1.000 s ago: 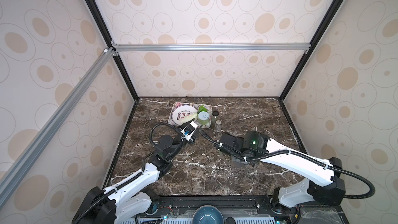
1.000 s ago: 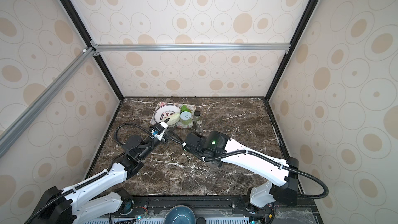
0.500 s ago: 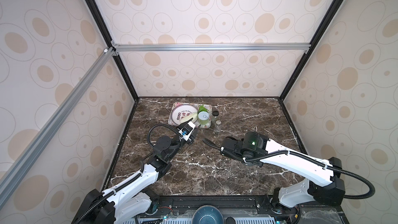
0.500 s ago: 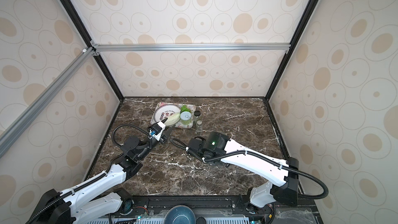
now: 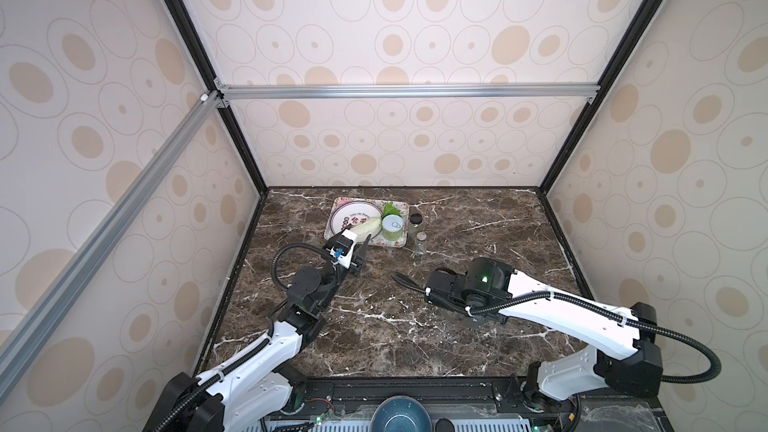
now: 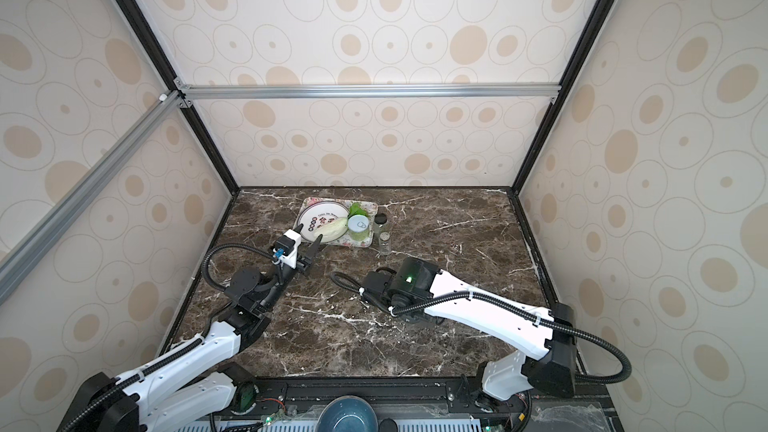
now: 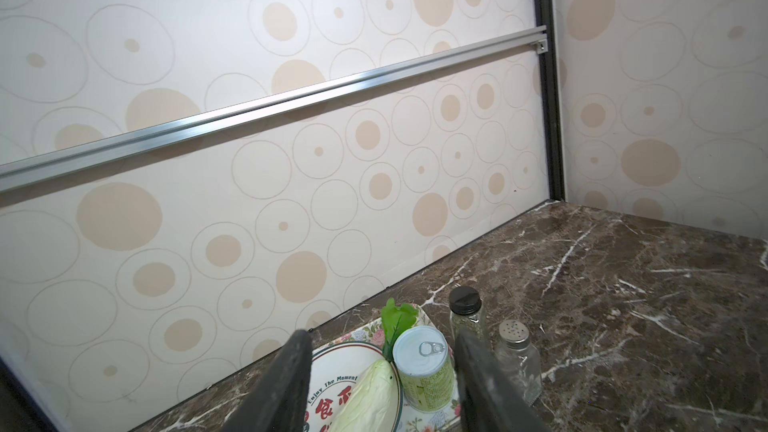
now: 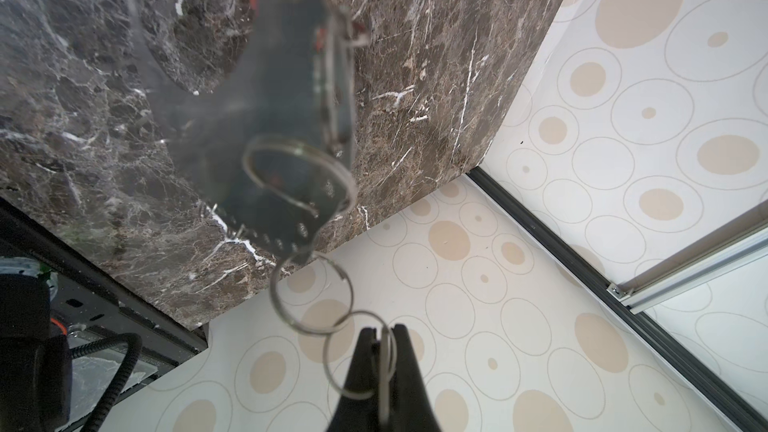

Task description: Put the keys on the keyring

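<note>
Right gripper (image 8: 380, 332) pinched tight on thin round steel keyring (image 8: 273, 289) links; left gripper (image 7: 380, 338) half-spread, empty.

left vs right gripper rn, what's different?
The left gripper has its jaws apart with nothing between them; the right gripper is shut on a metal ring. The left gripper faces the tray and can; the right gripper faces a chain of linked rings. Both have black fingers.

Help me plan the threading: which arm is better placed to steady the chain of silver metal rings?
Right, likely: the right gripper is shut on the chain of silver metal rings; the left gripper stands open and empty near the floral tray.
</note>
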Robot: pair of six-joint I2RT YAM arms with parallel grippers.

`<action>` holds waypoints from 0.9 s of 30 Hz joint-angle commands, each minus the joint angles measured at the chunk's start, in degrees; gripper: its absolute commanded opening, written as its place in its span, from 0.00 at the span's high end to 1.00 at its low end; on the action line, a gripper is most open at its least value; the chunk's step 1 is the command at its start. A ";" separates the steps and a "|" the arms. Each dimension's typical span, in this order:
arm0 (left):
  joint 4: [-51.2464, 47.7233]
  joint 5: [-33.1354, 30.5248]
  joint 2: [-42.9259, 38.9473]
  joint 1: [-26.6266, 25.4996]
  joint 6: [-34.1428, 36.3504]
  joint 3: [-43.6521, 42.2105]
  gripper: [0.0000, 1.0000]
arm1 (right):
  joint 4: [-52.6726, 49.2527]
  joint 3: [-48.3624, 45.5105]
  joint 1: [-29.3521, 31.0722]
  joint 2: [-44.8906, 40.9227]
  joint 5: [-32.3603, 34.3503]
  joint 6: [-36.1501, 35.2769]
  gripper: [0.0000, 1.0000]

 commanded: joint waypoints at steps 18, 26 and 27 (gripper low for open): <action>6.31 -2.71 -1.91 5.07 -7.80 -2.00 0.34 | 12.16 3.27 2.81 -3.18 -8.36 -1.39 1.00; 7.01 -2.45 -1.70 5.56 -8.16 -2.35 0.33 | 25.54 2.35 5.08 -2.02 -15.85 -3.61 1.00; 7.07 -2.45 -1.65 5.64 -8.21 -2.35 0.33 | 28.02 1.78 5.08 -2.10 -17.37 -4.16 1.00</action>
